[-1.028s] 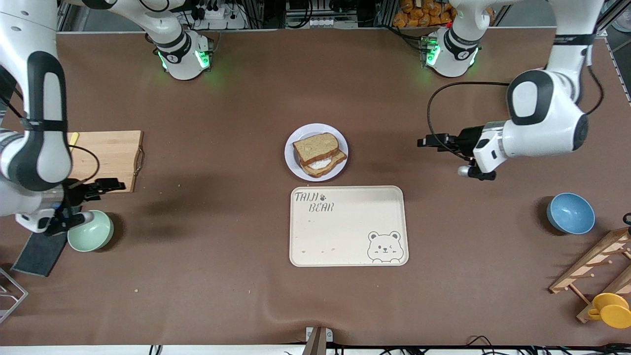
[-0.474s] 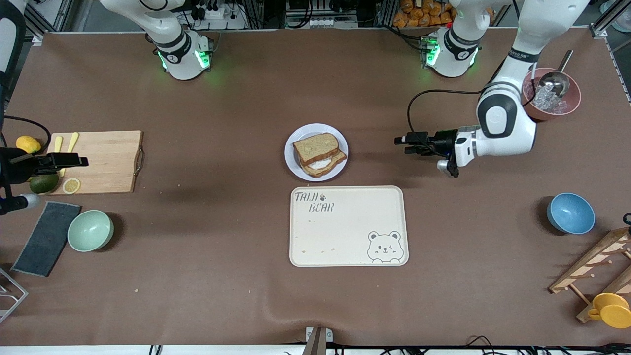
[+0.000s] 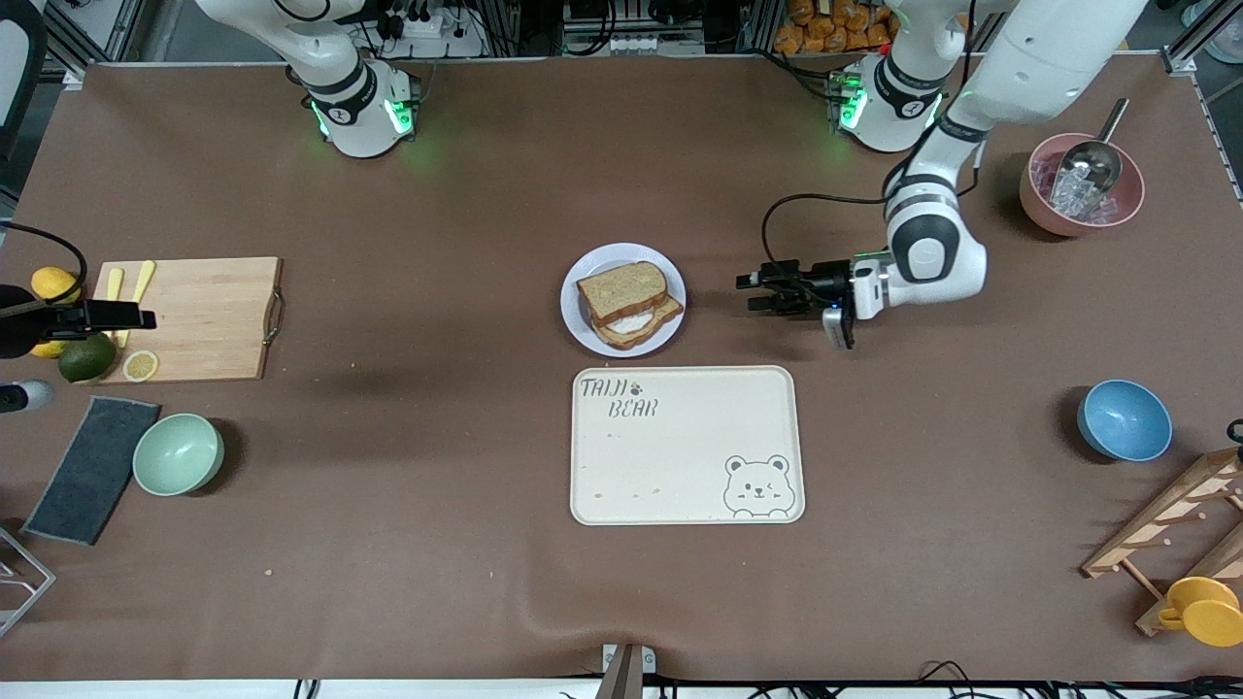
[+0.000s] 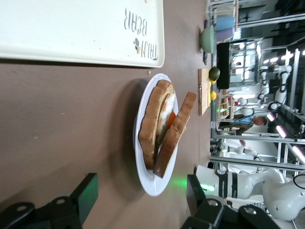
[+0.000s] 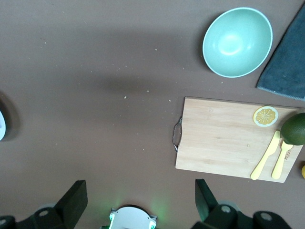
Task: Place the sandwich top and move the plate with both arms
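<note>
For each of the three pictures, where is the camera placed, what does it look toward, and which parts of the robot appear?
Front view: high across the table, facing both bases; shows both arms, the left pincer beside the plate.
Left wrist view: low on the left arm, looks at the sandwich top on the plate; its open fingers show.
Right wrist view: looks down on the cutting board; the open right pincer shows.
Shared: the green bowl.

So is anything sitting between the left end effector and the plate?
Nothing visible. The left end effector is level with the plate, toward the left arm's end of the table, with only bare tabletop between them. The tray lies nearer the front camera, out of that line.
</note>
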Robot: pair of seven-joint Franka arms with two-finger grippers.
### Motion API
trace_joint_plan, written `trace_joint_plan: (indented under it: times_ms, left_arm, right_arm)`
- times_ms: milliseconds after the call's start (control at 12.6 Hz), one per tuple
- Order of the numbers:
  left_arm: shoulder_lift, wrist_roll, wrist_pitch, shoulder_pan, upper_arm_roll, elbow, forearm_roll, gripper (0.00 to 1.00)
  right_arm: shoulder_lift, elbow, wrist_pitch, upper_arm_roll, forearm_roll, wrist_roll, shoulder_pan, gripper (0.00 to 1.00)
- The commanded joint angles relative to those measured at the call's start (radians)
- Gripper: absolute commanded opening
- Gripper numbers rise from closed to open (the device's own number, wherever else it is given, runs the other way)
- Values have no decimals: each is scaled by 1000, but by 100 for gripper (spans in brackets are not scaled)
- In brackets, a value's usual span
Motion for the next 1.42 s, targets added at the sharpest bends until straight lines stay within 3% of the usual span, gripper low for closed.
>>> trace_joint_plan:
  times_ms: [0,79,237,316,474,554,949,1344]
  left_arm:
    - [21,58,43,-68,-4,2,-127,82]
    - [22,61,80,-95,-4,2,-155,82]
    - [24,67,90,-126,-4,1,-175,78]
    - [27,79,90,-132,-4,-1,-175,75]
    - [33,82,93,-157,-4,-10,-178,73]
    - [36,88,94,-164,-4,-13,-180,71]
    - [99,209,105,-229,-4,-11,-342,70]
    - [114,222,105,-260,-4,-8,-384,64]
  right_arm:
    - [-74,-25,-9,16,-2,39,1,100]
    - [-128,-96,26,48,1,117,-9,100]
    - [-231,-197,74,297,-58,307,-158,100]
    - [-280,-243,109,356,-118,340,-168,100]
    - [-413,-402,229,384,-149,406,-162,100]
    - [-424,-429,279,384,-151,407,-161,100]
    - [-406,-380,303,384,-154,415,-156,100]
    - [-409,-389,317,375,-157,417,-168,100]
